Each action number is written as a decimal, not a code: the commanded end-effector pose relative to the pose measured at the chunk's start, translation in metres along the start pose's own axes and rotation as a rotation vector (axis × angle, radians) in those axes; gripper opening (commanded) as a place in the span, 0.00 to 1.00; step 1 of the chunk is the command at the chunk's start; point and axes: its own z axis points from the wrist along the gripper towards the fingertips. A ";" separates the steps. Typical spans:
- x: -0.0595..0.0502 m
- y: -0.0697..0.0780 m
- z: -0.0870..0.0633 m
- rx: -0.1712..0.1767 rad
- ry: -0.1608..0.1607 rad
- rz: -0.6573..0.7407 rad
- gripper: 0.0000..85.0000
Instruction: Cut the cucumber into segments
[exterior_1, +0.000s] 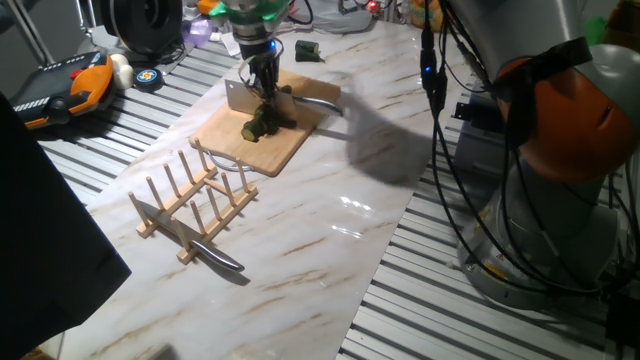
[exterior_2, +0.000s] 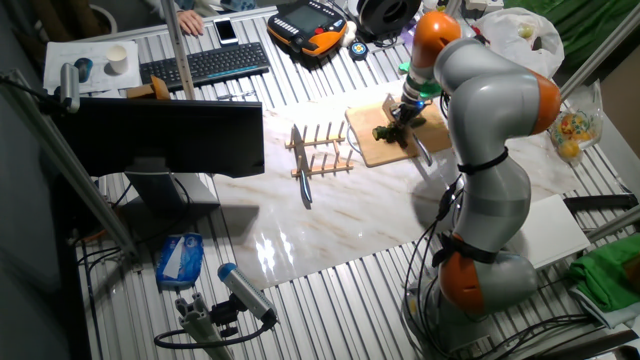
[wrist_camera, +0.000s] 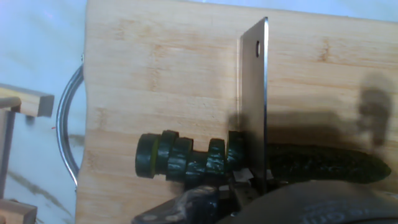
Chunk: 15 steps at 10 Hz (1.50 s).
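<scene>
The claw (exterior_1: 262, 78) is closed on the top edge of a cleaver (wrist_camera: 254, 106), whose blade stands upright, edge down in the cucumber (wrist_camera: 320, 164). The cucumber lies across the wooden cutting board (wrist_camera: 168, 68), and several cut segments (wrist_camera: 186, 158) lean together just beside the blade. On the marble bench (exterior_1: 330, 220), near the board, stands a wooden rack (exterior_1: 190, 200) with a knife (exterior_1: 205, 248).

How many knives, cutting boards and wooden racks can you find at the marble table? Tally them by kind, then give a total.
Knives: 2, cleaver and table knife
Cutting board: 1
Rack: 1
Total: 4
</scene>
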 end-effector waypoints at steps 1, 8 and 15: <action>0.001 0.000 -0.001 0.001 -0.018 0.000 0.01; 0.000 0.003 0.000 0.009 -0.074 0.014 0.01; -0.001 0.000 0.005 0.006 -0.064 0.006 0.01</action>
